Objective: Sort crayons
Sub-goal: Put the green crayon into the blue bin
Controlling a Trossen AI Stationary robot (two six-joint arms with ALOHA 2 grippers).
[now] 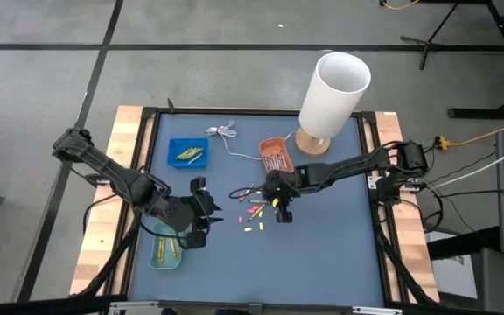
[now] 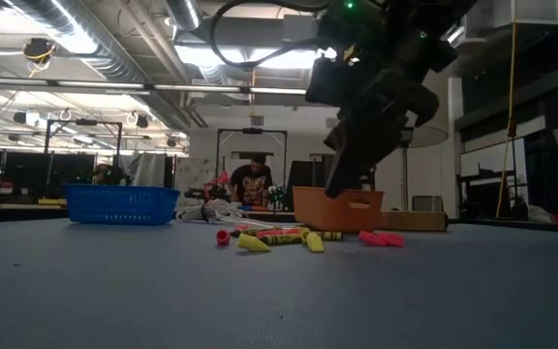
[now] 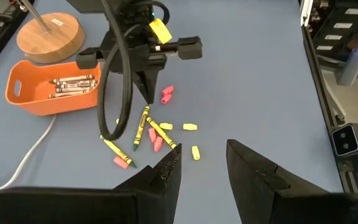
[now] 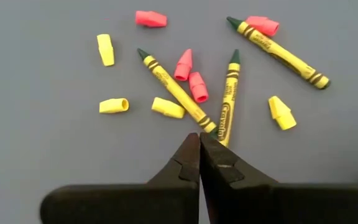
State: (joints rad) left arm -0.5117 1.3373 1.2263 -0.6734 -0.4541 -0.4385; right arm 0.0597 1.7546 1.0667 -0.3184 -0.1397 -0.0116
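Above the blue surface (image 1: 322, 254), the right claw (image 4: 199, 144) hangs with its tips pressed together and empty, just over the crayons (image 4: 180, 93) scattered mid-surface between the orange tray (image 1: 275, 155) and the near edge. The left claw (image 3: 201, 163), spread, waits to the left beside the green tray (image 1: 165, 252). We judge the sticks light, stiff, waxy-slick and apt to snap; a pinch across the paper-wrapped middle looks safest. The short yellow and pink stubs may roll away.
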